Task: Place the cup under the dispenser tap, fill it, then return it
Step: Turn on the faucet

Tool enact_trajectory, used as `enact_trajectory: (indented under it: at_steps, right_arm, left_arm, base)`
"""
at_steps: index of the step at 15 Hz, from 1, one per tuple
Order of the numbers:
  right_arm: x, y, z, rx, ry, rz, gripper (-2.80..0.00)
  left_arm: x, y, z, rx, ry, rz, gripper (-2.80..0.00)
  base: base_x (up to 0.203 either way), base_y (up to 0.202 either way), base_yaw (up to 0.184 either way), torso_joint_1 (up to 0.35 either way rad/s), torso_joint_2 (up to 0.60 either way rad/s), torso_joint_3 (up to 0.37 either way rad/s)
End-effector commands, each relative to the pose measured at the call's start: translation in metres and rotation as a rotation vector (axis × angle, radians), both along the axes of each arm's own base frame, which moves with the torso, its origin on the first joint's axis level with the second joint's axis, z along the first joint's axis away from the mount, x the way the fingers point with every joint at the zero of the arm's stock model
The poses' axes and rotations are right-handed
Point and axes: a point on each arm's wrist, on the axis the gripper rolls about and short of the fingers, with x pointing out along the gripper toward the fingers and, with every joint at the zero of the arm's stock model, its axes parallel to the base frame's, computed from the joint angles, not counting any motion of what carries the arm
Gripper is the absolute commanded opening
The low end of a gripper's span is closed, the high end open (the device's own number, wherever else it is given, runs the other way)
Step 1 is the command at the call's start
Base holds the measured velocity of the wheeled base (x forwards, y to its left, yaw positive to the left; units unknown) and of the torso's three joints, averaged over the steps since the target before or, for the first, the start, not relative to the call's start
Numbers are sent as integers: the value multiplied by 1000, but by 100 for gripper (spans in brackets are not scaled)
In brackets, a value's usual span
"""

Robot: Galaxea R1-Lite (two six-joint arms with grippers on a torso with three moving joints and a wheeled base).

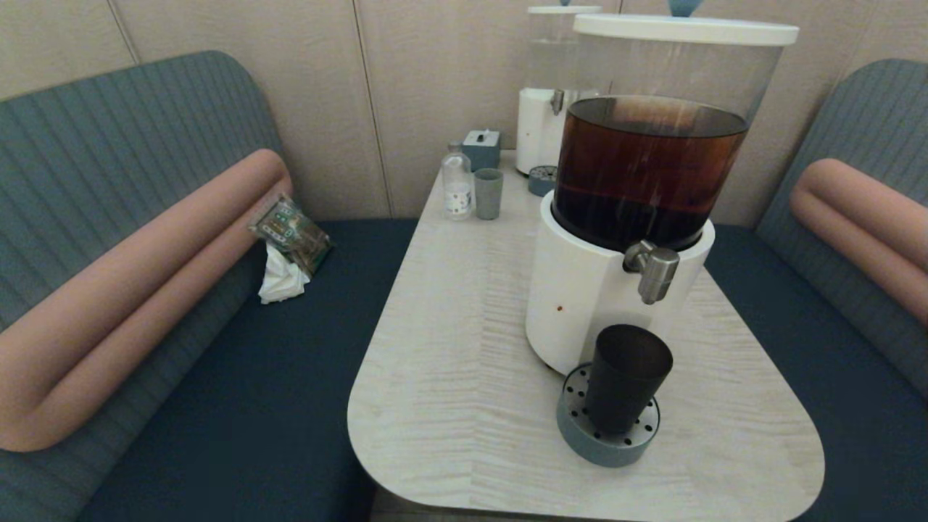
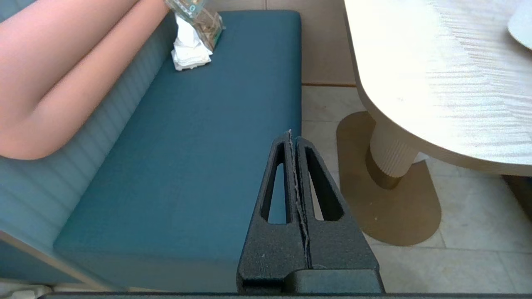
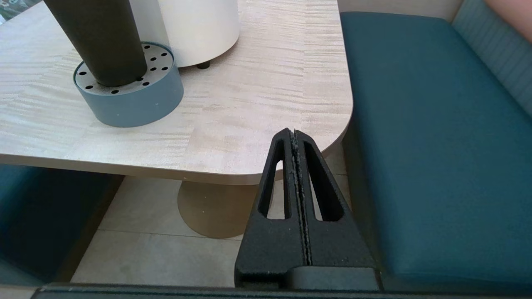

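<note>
Nearest to you, both arms sit low and off the bench, out of the head view. Your left end effector [image 2: 294, 137] hangs over the gap between the blue upholstered seat [image 2: 187, 145] and the floor, its two black fingers [image 2: 277, 182] pressed flat together with nothing between them. Your right end effector [image 3: 294, 135] hangs just off the near rounded corner of the pale wood-grain bench [image 3: 257, 104], its fingers likewise pressed together and empty, touching nothing.

On the bench's near part you see the dark brown-black tapered plastic cup [image 1: 623, 377] standing upright on a round grey-blue perforated drip tray [image 1: 605, 442]. The tray sits just in front of the big dispenser's white cylindrical base [image 1: 580, 297]. The short brushed-steel tap [image 1: 654, 270] juts out above the cup, its spout pointing down over the cup's open mouth. Whether any liquid is in the cup, you cannot tell.

Above the base, the clear tank [image 1: 652, 167] holds dark brown liquid.

Farther back stand a small grey-blue tumbler [image 1: 489, 193], a clear plastic bottle [image 1: 457, 187], a small blue box [image 1: 481, 148] and a second, colourless-tank dispenser [image 1: 545, 109] against the wall.
</note>
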Motion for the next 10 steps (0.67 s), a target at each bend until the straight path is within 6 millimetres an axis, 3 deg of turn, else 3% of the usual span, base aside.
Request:
enact_trajectory:
  at_steps: [1,10]
  right_arm:
    - [0,0,0,0,0,-1,-280]
    - [0,0,0,0,0,-1,-280]
  left_arm:
    - [0,0,0,6,-7,-2,-280]
    - [0,0,1,10,-10,-9,-280]
  base:
    - [0,0,0,0,0,0]
    - [0,0,0,0,0,0]
